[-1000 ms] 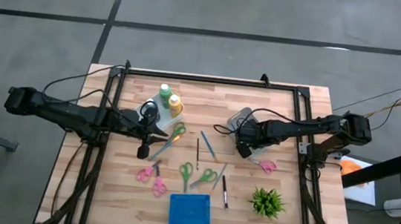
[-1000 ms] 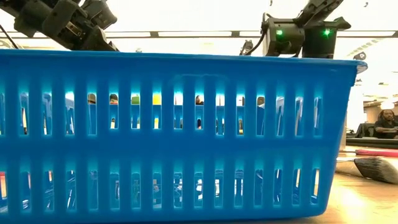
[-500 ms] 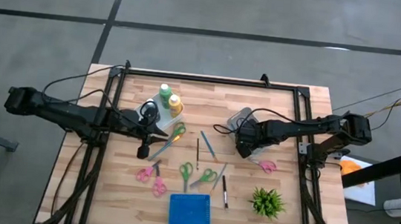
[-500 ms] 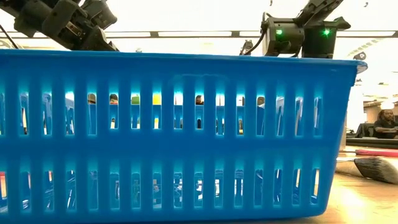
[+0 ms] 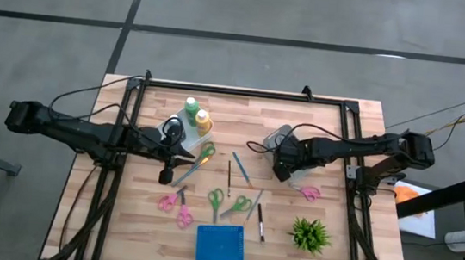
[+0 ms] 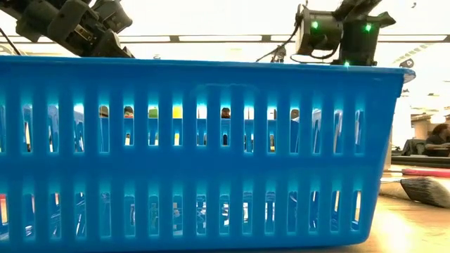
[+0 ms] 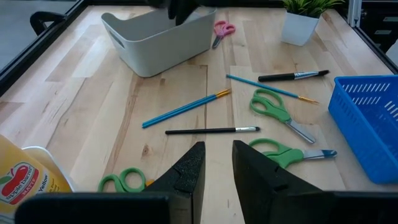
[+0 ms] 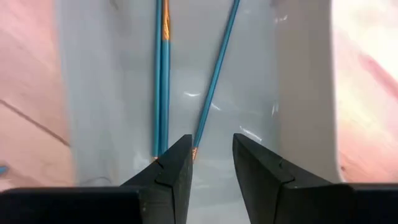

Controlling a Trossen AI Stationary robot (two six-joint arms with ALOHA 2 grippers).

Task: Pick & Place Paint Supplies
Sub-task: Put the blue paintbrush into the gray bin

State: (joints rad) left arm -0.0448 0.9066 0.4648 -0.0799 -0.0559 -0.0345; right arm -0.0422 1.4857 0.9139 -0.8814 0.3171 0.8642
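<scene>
the job looks only partly done. the right gripper (image 8: 211, 163) hangs over the pale grey bin (image 5: 277, 138), and its wrist view shows 3 thin blue brushes (image 8: 160, 74) lying flat on the bin floor, so those seem put away. its jaws stand a little apart and hold nothing; the tip of 1 blue brush shows in the gap, but the brush lies loose below. a lot is left on the table. from the table's middle in the high view, 2 blue brushes (image 5: 185, 174) lie toward 9 o'clock near the left gripper (image 5: 180, 154), 1 dark thin brush (image 5: 228, 175) lies right at the middle, 1 blue brush (image 5: 241, 169) sits just toward 2 o'clock, another blue brush (image 5: 254, 207) lies toward 5 o'clock, and the black brush (image 5: 261, 222) lies beside it. the green bottle (image 5: 191, 106) and the yellow-orange bottle (image 5: 203, 122) stand toward 11 o'clock, and a dark bottle (image 5: 166, 175) lies toward 8 o'clock. the left gripper waits high near those bottles, its jaws a small way apart and empty. in the way are many scissors: green scissors (image 5: 215, 203) and pink scissors (image 5: 175, 201) lie among the brushes toward 6 and 7 o'clock, so a grab there could catch a scissor too, i think. a blue basket (image 5: 220, 245) sits at 6 o'clock and a small plant (image 5: 310, 234) at 4 o'clock.
</scene>
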